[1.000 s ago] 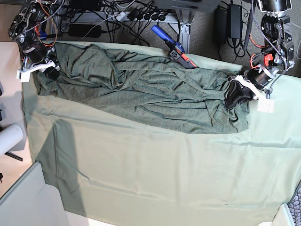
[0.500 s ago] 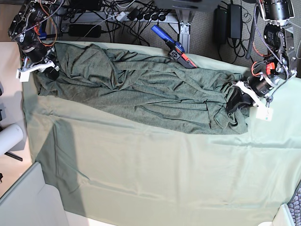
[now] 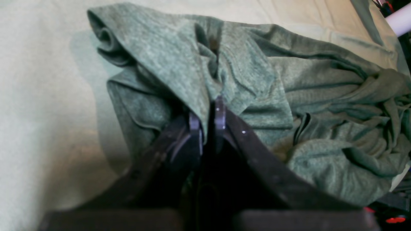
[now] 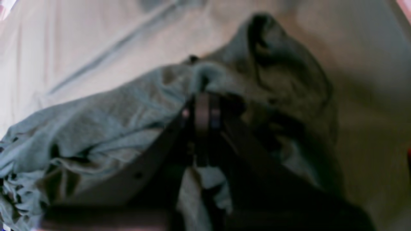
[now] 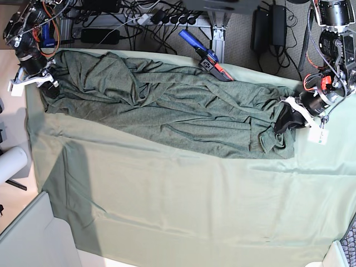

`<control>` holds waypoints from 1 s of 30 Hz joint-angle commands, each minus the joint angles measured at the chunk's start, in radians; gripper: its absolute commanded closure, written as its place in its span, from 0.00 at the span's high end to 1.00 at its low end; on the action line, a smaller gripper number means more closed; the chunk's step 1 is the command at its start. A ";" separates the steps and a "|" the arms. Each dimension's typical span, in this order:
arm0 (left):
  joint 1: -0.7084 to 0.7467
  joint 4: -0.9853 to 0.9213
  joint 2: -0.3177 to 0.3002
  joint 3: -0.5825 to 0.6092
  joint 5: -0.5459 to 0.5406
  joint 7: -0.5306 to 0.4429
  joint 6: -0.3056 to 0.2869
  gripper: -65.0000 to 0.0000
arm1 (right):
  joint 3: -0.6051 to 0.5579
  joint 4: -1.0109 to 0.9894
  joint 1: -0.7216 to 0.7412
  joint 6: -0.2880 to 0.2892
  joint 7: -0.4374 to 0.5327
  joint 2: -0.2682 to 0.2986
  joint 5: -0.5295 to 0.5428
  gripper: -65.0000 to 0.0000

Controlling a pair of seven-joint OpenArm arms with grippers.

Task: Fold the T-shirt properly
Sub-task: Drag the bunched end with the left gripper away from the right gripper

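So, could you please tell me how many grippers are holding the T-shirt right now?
2. The left gripper pinches the T-shirt at its end on the base view's right; the right gripper pinches the opposite end.

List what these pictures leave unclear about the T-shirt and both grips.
- T-shirt layout, base view: bunched into a long ridge, so sleeves, collar and hems cannot be told apart.
- Right gripper, right wrist view: blurred; which part of the shirt it pinches is unclear.
- Left gripper, left wrist view: folds cover the pinched edge.
- Table sheet, base view: cut off at the bottom edge.
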 commanded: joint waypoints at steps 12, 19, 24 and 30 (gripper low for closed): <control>-0.017 0.011 -0.035 -0.007 0.010 -0.005 -0.004 0.00 | 0.010 0.114 0.007 0.005 -0.011 0.025 0.021 0.00; -0.108 -0.002 -0.053 -0.007 0.039 0.035 -0.003 0.00 | 0.010 0.114 0.007 0.005 -0.010 0.025 0.022 0.00; -0.193 -0.136 -0.083 -0.007 0.038 0.036 -0.003 0.00 | 0.010 0.114 0.007 0.005 -0.011 0.025 0.014 0.00; -0.210 -0.163 -0.134 -0.007 -0.068 0.116 -0.009 0.00 | 0.009 0.114 0.007 0.005 -0.010 0.025 0.013 0.00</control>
